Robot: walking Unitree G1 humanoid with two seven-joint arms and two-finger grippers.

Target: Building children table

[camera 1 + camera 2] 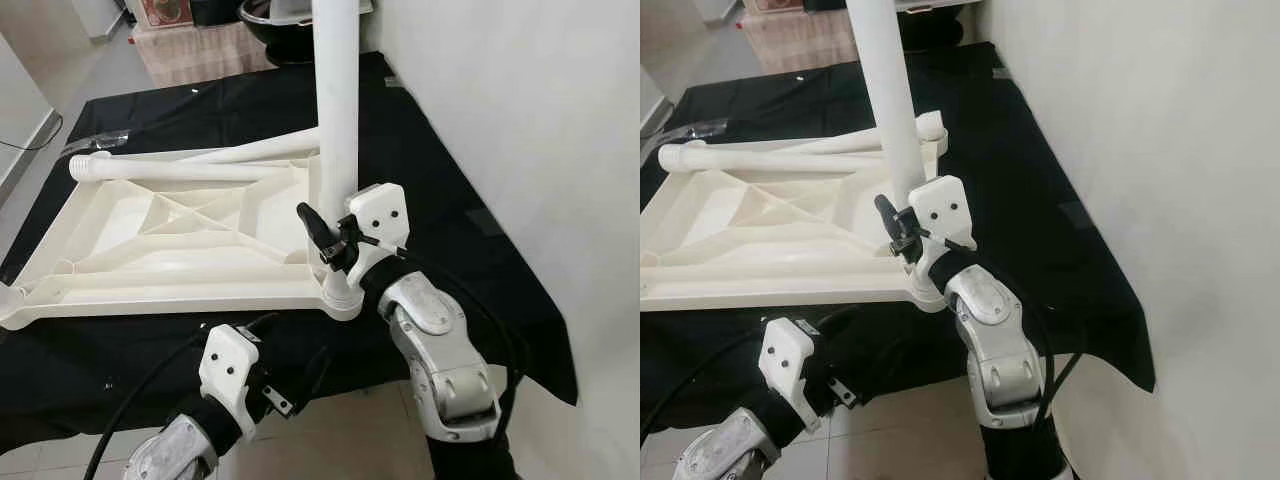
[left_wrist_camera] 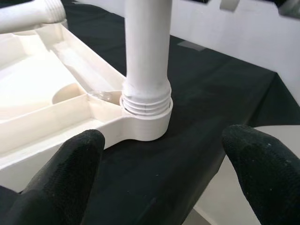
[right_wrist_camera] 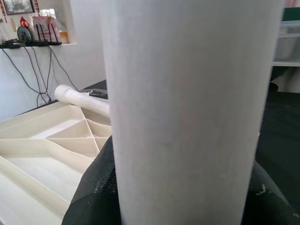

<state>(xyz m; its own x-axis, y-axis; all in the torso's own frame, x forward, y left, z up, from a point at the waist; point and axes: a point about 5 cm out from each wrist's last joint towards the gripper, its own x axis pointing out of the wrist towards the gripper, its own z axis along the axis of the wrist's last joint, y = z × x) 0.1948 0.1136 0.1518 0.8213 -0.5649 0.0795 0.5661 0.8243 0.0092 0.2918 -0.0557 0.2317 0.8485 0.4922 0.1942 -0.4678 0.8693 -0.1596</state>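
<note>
Leg (image 1: 337, 110) upright (gripped) — right fingers (image 1: 316, 232).

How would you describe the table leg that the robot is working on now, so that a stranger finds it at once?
On the black cloth lies a white tabletop, upside down. At its near corner by the wall, one white leg stands upright in a socket, with the right gripper around it. The other legs lie flat across the tabletop.
</note>
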